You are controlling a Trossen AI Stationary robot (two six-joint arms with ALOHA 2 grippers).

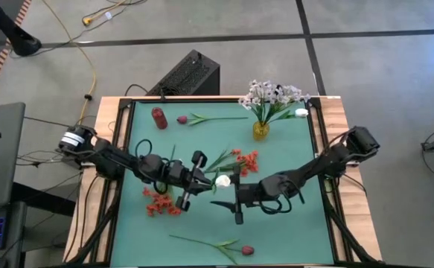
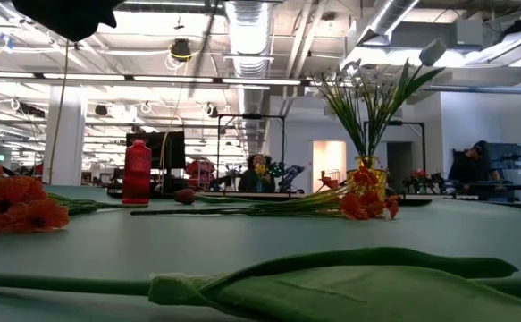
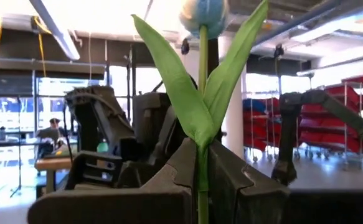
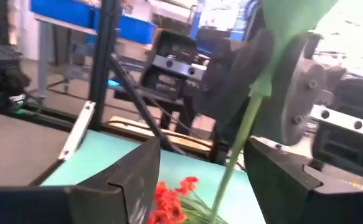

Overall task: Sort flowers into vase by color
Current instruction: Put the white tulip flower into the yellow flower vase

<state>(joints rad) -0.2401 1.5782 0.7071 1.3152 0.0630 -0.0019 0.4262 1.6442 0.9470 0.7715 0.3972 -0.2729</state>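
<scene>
Orange-red spray (image 1: 244, 160) just behind tools; red vase (image 1: 158, 117) apart.

A vase (image 1: 260, 130) stands at the mat's (image 1: 291, 223) far right, holding flowers (image 1: 273, 94).

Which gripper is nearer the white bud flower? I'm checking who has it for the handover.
Left. The left gripper is shut on the white bud flower, pinching its stem. The right gripper is open around that stem, not yet gripping.

Both grippers meet mid-counter; orange-red blossom spray (image 1: 240, 160) lies just beyond right gripper (image 1: 235, 199), another orange-red cluster (image 1: 160, 202) beside left gripper (image 1: 189, 195).
</scene>
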